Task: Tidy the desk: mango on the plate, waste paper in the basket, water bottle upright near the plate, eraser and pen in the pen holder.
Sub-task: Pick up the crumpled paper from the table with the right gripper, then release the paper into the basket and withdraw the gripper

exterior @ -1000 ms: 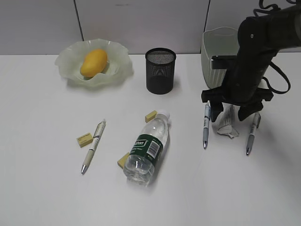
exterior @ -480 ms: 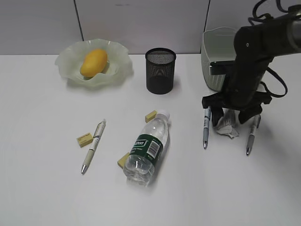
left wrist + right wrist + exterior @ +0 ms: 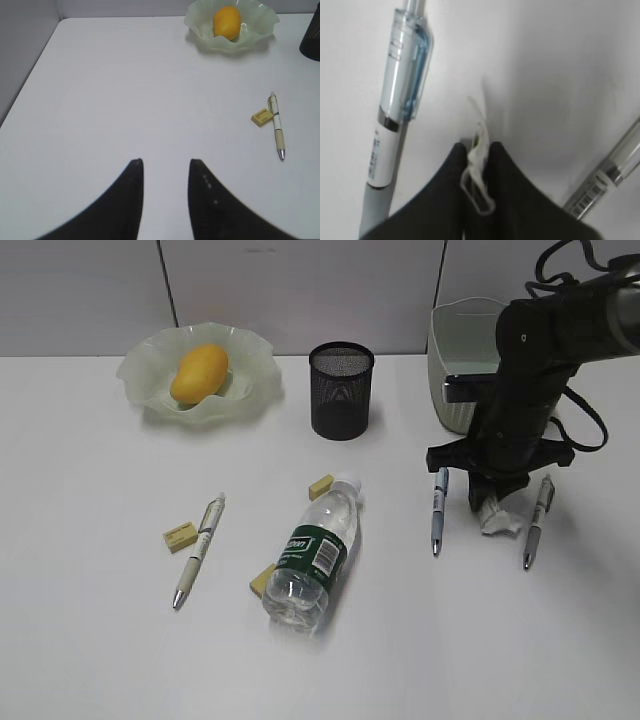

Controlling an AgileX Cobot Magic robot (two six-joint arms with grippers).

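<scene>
While the left jaws stand spread, the right jaws pinch the waste paper (image 3: 479,172).

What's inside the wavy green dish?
A smooth yellow-orange mango lies inside the translucent pale-green dish with the ruffled rim, and nothing else shows there. The patch of dish under the fruit is covered.

I see counter (image 3: 100,640) matt white, smooth. Plate (image 3: 150,365) translucent, glossy plastic. Mango (image 3: 199,373) smooth-skinned. Pen holder (image 3: 341,390) black metal mesh. Water bottle (image 3: 314,555) clear glossy plastic. Waste paper (image 3: 497,517) crumpled, matt. Basket (image 3: 455,340) ribbed plastic.
</scene>
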